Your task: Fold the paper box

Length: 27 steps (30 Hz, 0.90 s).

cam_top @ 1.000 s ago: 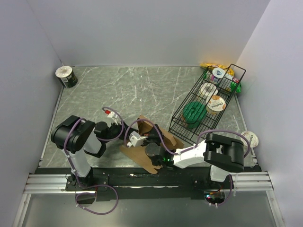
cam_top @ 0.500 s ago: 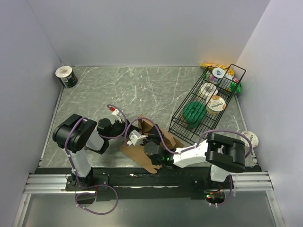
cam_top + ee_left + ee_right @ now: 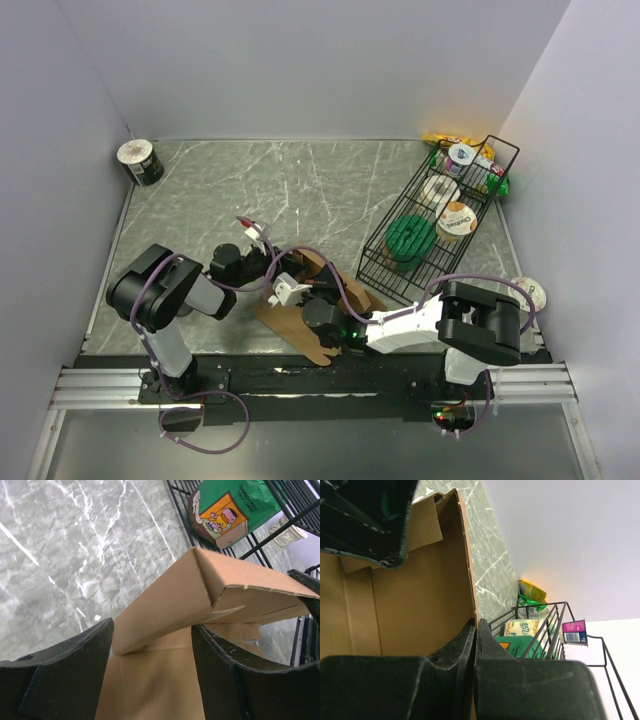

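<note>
While my right gripper (image 3: 475, 626) pinches one raised panel, the paper box (image 3: 303, 335) lies partly folded on the table (image 3: 300, 190).
From the left wrist I see the lifted flap slanting up and away from between the fingers (image 3: 65, 670) of the left gripper (image 3: 152, 630). They stand spread either side of its lower end, and I cannot tell whether they touch it. My right fingers (image 3: 445, 670) are pressed together on the panel's edge. Beyond both fingertips stands the black wire basket (image 3: 385, 270), holding a green packet (image 3: 235, 505).
</note>
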Each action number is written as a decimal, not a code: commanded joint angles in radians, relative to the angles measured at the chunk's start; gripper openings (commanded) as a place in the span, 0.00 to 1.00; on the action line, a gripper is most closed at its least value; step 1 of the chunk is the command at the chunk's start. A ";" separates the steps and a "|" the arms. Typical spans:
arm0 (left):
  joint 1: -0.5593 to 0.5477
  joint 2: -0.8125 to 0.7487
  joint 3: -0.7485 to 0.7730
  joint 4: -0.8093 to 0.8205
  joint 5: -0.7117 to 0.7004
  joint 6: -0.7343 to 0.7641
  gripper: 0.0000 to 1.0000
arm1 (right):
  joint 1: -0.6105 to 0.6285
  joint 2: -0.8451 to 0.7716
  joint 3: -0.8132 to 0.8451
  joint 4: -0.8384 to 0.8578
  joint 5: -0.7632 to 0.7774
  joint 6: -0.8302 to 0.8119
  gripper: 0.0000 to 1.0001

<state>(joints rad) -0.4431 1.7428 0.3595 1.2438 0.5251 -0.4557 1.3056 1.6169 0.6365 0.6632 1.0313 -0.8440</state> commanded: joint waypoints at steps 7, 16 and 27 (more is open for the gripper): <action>-0.022 -0.037 0.050 0.169 -0.069 0.060 0.48 | 0.012 0.017 -0.003 -0.109 -0.146 0.137 0.00; -0.085 -0.081 0.044 0.128 -0.195 0.146 0.37 | 0.012 0.015 0.003 -0.120 -0.152 0.160 0.00; -0.175 -0.098 0.022 0.117 -0.442 0.241 0.21 | 0.009 0.009 0.003 -0.145 -0.157 0.210 0.00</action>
<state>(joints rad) -0.5751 1.6920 0.3676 1.2179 0.2607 -0.3073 1.3037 1.6047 0.6483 0.6254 1.0302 -0.7681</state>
